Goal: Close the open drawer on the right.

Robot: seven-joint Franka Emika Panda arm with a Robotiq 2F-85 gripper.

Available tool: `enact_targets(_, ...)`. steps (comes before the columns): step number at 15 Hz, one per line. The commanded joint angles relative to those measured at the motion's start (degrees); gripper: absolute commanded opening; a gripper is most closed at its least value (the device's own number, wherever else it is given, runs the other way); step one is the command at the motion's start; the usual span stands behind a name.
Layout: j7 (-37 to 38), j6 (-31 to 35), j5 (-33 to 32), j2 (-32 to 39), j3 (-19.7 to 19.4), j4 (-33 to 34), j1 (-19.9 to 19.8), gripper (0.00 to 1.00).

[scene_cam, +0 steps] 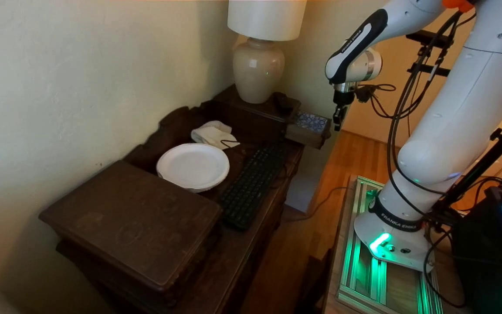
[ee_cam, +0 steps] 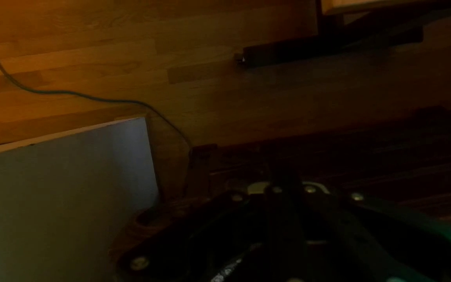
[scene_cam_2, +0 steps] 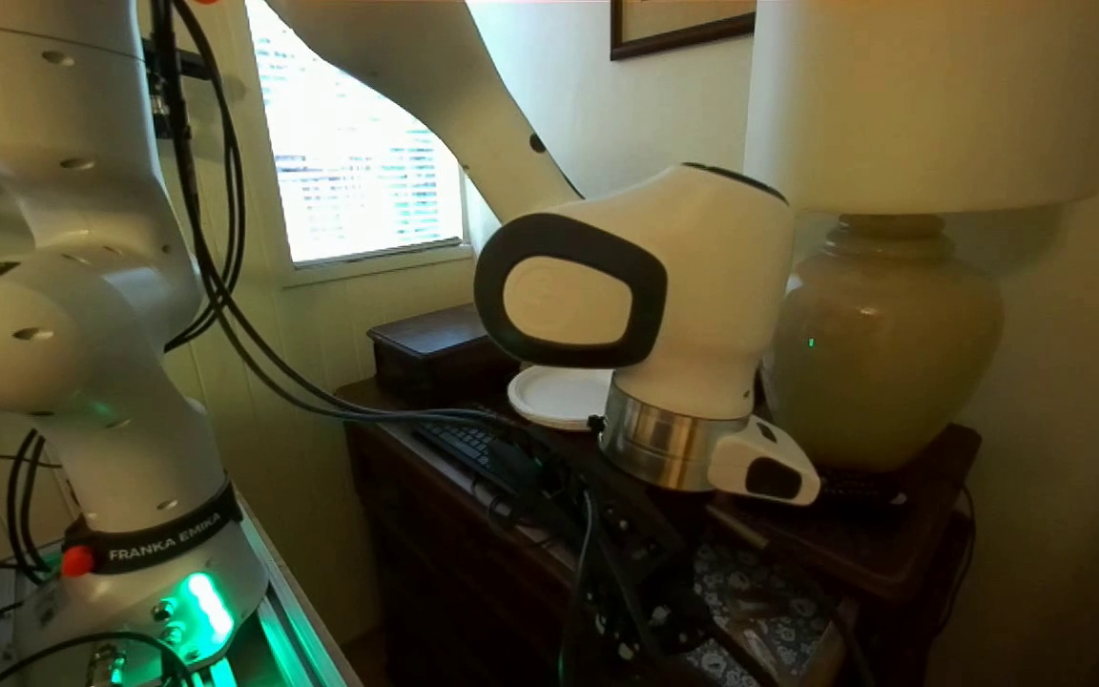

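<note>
The small dark-brown drawer (scene_cam: 302, 134) sticks out from the little box under the lamp in an exterior view. Its inside has a blue-and-white floral lining, which also shows in an exterior view (scene_cam_2: 769, 601), partly behind dark cables and gripper parts. In the dark wrist view a brown curved wooden edge, probably the drawer's (ee_cam: 141, 231), and a sliver of lining show at the bottom. My gripper (scene_cam: 338, 125) points down just beyond the drawer's outer end, seemingly apart from it. Its fingers look together and empty; they show dark in the wrist view (ee_cam: 285, 176).
A tall lamp (scene_cam: 257, 69) stands on the box above the drawer. A white plate (scene_cam: 193, 167), a cloth (scene_cam: 214, 134), a keyboard (scene_cam: 253, 187) and a wooden box (scene_cam: 131, 222) are on the dresser. Cables (scene_cam_2: 435, 415) hang along the arm. A cord crosses the floor (ee_cam: 92, 96).
</note>
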Motion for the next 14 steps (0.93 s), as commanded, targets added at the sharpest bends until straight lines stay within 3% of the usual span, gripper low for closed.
enact_targets(1, 0.2, 0.1, -0.2, 0.2, 0.8, 0.0, -0.7, 0.01)
enact_targets(10, -6.3, 7.7, 2.9, 6.0, 4.3, 0.9, -1.5, 0.00)
enact_targets(14, -12.3, 11.5, 7.9, 6.0, 5.8, -0.2, -3.2, 0.00)
